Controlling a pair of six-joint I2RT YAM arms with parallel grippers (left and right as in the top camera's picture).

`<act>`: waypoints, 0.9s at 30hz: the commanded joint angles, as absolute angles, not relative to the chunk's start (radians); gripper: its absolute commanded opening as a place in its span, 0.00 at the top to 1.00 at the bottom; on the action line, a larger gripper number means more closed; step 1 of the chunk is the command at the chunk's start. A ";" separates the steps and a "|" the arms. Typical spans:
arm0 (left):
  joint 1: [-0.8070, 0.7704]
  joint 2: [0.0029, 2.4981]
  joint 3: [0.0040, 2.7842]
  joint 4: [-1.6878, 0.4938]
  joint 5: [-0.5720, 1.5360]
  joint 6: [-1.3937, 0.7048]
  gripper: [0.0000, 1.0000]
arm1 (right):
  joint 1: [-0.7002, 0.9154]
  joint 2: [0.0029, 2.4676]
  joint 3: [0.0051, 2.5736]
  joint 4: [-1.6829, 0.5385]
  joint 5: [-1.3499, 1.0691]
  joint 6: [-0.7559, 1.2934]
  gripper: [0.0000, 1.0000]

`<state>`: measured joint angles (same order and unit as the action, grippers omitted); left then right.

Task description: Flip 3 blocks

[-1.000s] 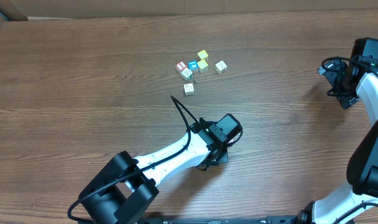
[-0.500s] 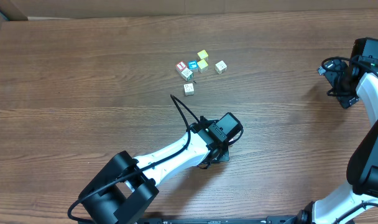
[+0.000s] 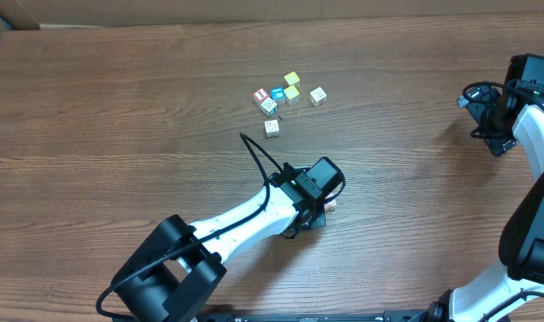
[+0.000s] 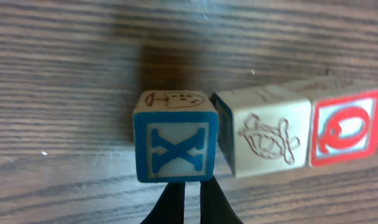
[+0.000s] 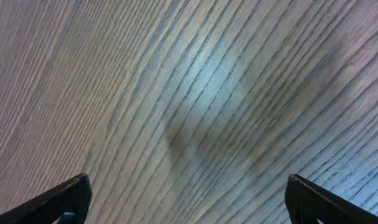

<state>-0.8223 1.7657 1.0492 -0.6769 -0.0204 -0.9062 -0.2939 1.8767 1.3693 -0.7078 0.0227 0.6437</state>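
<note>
Wooden table. Left arm lies across mid-table; left gripper is closed, nothing between the fingers. Right gripper is spread wide over bare wood, well apart from the left gripper. Cluster of other cubes sits well apart from the left gripper. Blue X block stands directly at the left gripper's tips, contact unclear. Pale block abuts it on the wrist view's right, with the red-framed block touching beyond.

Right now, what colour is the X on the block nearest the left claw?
Blue: the X block shows best in the left wrist view.
</note>
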 commanded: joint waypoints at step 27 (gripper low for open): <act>-0.636 1.674 1.140 -0.883 -0.104 -0.713 0.96 | -0.296 1.840 1.392 -0.705 0.023 0.648 0.00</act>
<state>-0.6590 1.6520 1.1336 -0.8734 -0.0772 -0.7582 -0.2939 1.8767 1.3693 -0.7086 0.0223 0.6441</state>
